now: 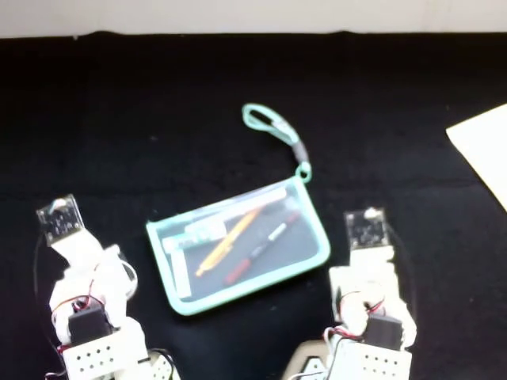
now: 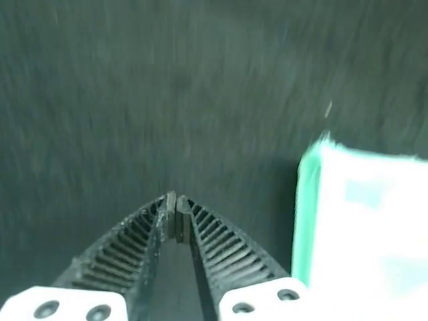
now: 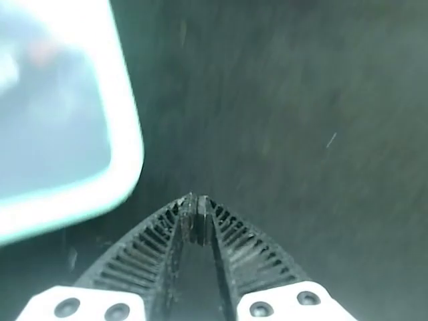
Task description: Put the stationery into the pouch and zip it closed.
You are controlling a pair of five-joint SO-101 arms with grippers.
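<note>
A clear pouch with a mint-green border (image 1: 238,245) lies flat in the middle of the black table, its green wrist strap (image 1: 273,131) stretched away from it. Inside it I see an orange pen (image 1: 227,241), a red-and-black pen (image 1: 261,248) and a pale eraser-like piece (image 1: 196,232). My left gripper (image 2: 176,212) is shut on nothing above bare cloth, with the pouch (image 2: 361,214) beside it. Likewise shut and holding nothing, my right gripper (image 3: 197,214) hovers near a rounded corner of the pouch (image 3: 67,134). In the high view the arms (image 1: 87,293) (image 1: 368,285) rest at either side of the pouch.
A sheet of pale paper (image 1: 485,150) lies at the table's right edge. A light wall strip (image 1: 253,14) runs along the far edge of the black cloth.
</note>
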